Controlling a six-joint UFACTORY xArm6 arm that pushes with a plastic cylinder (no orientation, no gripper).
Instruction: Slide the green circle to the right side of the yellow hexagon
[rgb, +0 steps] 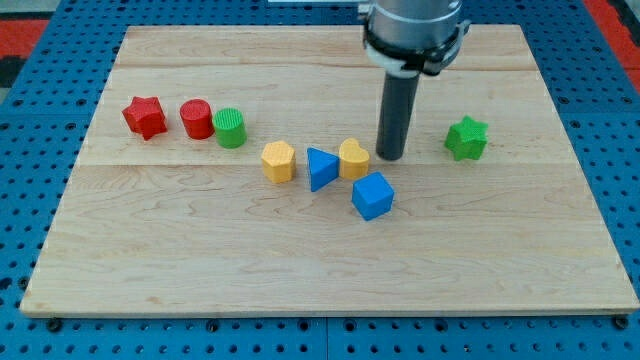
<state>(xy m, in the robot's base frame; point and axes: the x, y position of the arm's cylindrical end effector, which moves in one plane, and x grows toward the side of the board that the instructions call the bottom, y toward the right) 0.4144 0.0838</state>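
Eight blocks lie on the wooden table (150, 250), and each is placed below by reference to the yellow hexagon (278, 161).

The green circle (230, 128) sits up and to the view's left of the yellow hexagon, near it but apart, so it is on the hexagon's left side. The red circle (196, 119) touches the green circle on its far side from the hexagon. The red star (145, 117) lies farther out in the same direction, clear of the red circle.

To the view's right of the yellow hexagon stands the blue triangle (321, 168), just beside it. The yellow heart (354, 159) touches the triangle on its far side. The blue cube (373, 196) lies right of and below the hexagon, just under the heart. The green star (467, 138) is well apart to the right.

My tip (390, 157) rests right of the yellow hexagon, just beyond the yellow heart, well apart from the green circle.

This arm carries no jaws; it ends in a plain rod.
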